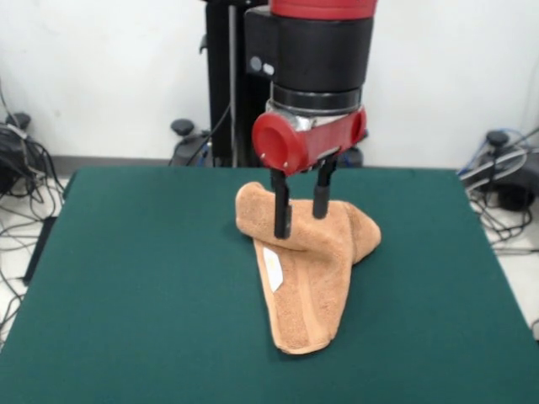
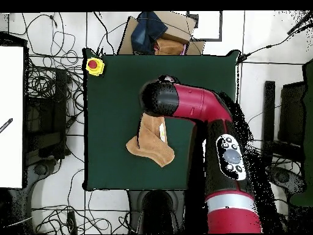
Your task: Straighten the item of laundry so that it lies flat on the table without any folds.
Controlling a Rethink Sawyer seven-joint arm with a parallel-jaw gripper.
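Towel (image 1: 307,286) lies folded mid-bench (image 1: 126,295); our claw (image 1: 301,217), fingers spread, hovers above it. We judge the approach underway; next, pinching and pulling it open.

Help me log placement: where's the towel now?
Front view: the towel lies bunched around the table's middle, directly under the gripper.

Folded towel (image 1: 307,278) mid-table (image 1: 126,295), fingers (image 1: 282,215) apparently hovering above it.

Nubby terry towel (image 1: 307,278) on matt, seemingly felt-like table (image 1: 135,286).
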